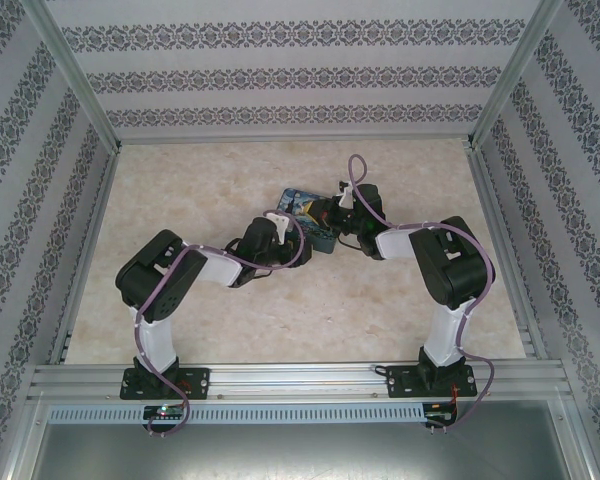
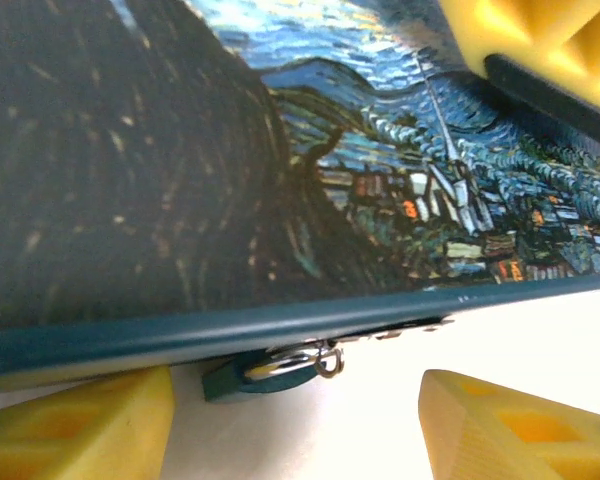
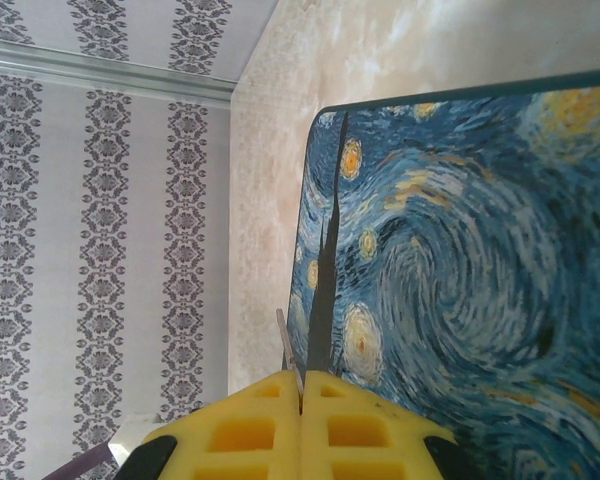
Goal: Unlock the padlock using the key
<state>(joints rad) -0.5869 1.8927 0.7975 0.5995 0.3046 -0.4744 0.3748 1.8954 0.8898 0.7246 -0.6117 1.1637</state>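
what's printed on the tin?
A swirling blue night sky with yellow stars on the tin; clearest in the right wrist view.

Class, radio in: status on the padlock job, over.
Left fingers open, flanking padlock, not touching. Right fingers shut on key, over tin lid. Lid rim overhangs padlock.

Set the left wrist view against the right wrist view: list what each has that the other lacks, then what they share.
Left wrist: the padlock hanging under the front rim of the painted tin, the painted village, the open left hand below. Right wrist: the shut right hand pinching the key, the swirling sky, the wallpapered wall. Both: the painted tin and the pale tabletop.
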